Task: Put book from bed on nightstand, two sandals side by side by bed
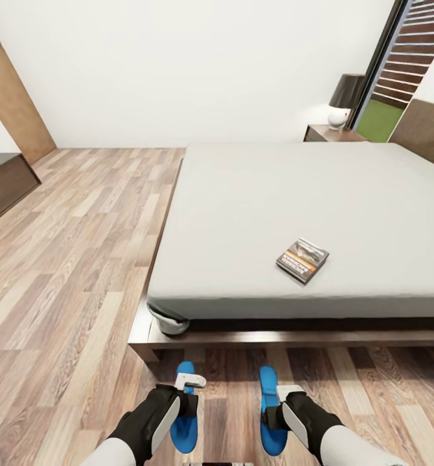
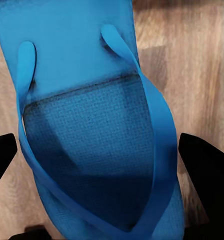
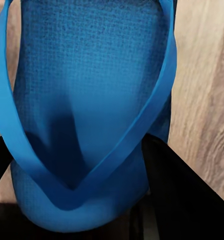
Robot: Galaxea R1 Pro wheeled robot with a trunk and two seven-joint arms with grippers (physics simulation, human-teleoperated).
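The book (image 1: 302, 259) lies flat on the pale-grey bed (image 1: 256, 213), near its long side edge. Two blue sandals sit side by side at floor level just in front of the bed frame, toes toward me. My left gripper (image 1: 190, 383) straddles the left sandal (image 1: 184, 424) (image 2: 96, 135), with a black finger (image 2: 206, 172) against each edge. My right gripper (image 1: 287, 392) holds the right sandal (image 1: 269, 414) (image 3: 91, 115) the same way, its finger (image 3: 184, 195) pressed to the sole's side. A nightstand (image 1: 330, 134) stands at the bed's far corner.
A lamp (image 1: 344, 98) stands on the nightstand beside a tall window (image 1: 398, 71). A dark cabinet (image 1: 3, 184) sits at the left wall. Open wood floor (image 1: 74, 272) stretches left of the bed. The low bed frame (image 1: 178, 336) juts out just ahead of the sandals.
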